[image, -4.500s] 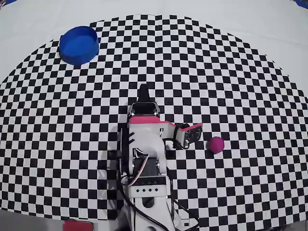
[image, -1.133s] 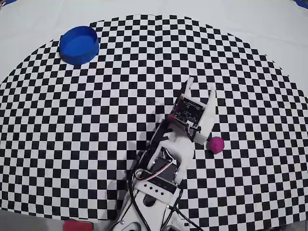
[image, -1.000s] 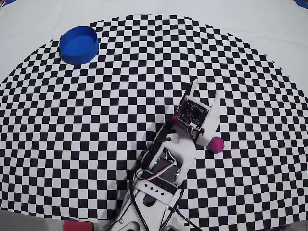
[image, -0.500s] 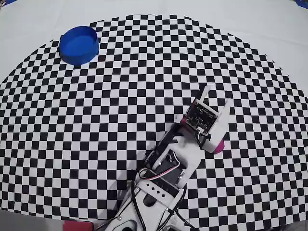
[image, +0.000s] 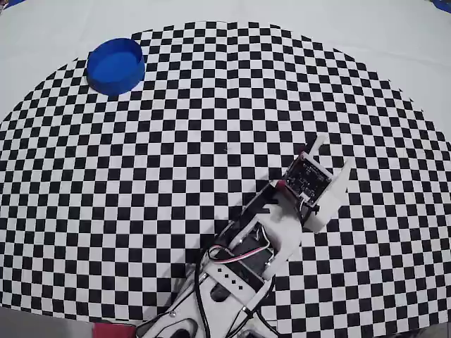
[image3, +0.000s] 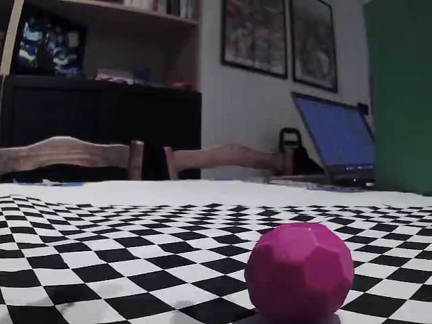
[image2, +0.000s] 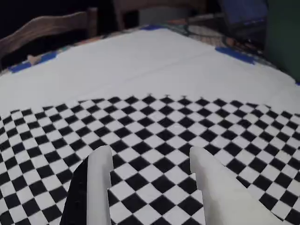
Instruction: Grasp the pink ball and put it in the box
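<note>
Overhead looks down; fixed view table-level, close

The pink ball (image3: 299, 271) rests on the checkered mat (image3: 101, 250).

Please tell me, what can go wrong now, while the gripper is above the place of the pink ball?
1. In the overhead view the gripper hides the pink ball, and the wrist view shows only checkered mat between the open fingers, so a descent may miss the ball.
2. The ball rests free on the mat; a finger touching it off-centre could make it roll away.
3. The blue box is far across the mat, so a weak grip may drop the ball during transport.
</note>
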Available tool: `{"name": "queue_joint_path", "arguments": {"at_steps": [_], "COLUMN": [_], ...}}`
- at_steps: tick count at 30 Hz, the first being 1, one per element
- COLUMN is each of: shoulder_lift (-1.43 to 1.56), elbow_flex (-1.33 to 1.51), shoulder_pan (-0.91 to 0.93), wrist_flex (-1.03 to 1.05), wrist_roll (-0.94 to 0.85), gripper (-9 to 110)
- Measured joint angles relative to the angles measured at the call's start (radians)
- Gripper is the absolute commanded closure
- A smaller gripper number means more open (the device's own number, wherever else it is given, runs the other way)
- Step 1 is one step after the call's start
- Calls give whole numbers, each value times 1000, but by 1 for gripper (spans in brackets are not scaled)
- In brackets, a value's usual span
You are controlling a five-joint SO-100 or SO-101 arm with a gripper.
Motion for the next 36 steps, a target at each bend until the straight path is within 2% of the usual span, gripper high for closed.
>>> {"name": "queue_joint_path", "arguments": {"at_steps": [33, 36], "shoulder_lift": [-18, -28], "elbow_flex": [0, 0], "shoulder_pan": [127, 137], "wrist_flex": [0, 0], "wrist_roll": [0, 0], "gripper": [83, 80]}}
